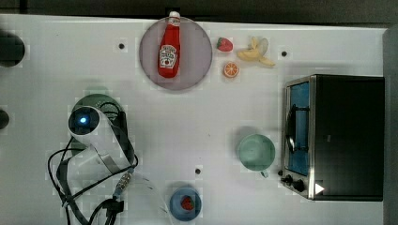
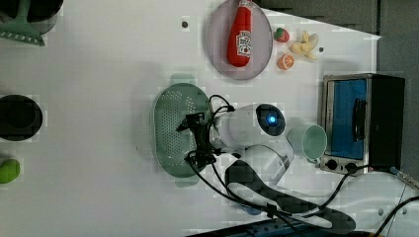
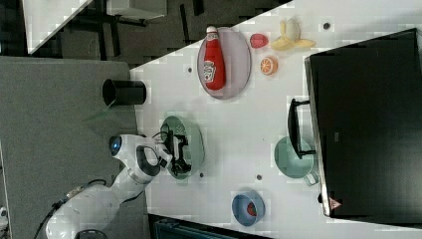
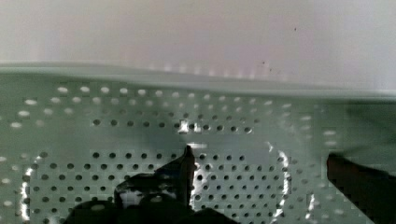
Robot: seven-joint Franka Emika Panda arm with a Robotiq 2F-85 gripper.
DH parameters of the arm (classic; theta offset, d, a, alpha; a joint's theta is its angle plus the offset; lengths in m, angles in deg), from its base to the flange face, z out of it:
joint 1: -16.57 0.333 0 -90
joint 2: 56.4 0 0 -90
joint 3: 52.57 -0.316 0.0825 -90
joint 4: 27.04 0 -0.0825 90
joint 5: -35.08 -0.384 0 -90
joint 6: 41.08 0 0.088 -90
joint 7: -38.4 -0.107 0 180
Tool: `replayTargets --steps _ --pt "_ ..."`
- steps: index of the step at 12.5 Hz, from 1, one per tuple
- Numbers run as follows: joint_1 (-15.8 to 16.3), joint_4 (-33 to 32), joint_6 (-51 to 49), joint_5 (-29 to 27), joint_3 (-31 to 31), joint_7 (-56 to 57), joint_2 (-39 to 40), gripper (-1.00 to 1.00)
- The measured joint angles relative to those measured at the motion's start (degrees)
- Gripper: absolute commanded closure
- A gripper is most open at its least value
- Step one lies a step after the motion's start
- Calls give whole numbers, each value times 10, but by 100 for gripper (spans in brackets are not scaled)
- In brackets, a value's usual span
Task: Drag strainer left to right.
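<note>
Top view: strainer [image 1: 96,99] at the top view's left, mostly under the arm. Left view: gripper [image 2: 187,140] low inside the strainer bowl. Right view: cup [image 3: 293,157] well apart beside the oven [image 3: 366,119]. Wrist view: fingers [image 4: 180,175] spread apart over the perforated floor.

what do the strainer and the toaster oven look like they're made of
Strainer: looks like plastic, a pale mint green with a soft sheen, its bowl dotted with small round holes in even rows. Toaster oven: likely metal, with a shiny silver front frame, a dark matte body and what seems a glass door.
</note>
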Motion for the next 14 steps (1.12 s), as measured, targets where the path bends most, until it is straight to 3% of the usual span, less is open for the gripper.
replayTargets --steps 5,8,14 --pt "15 3 10 -1 11 -6 -16 -100" --pt "2 -25 13 0 23 -6 -57 -100" --pt "-19 -59 30 -8 65 -5 -68 -100"
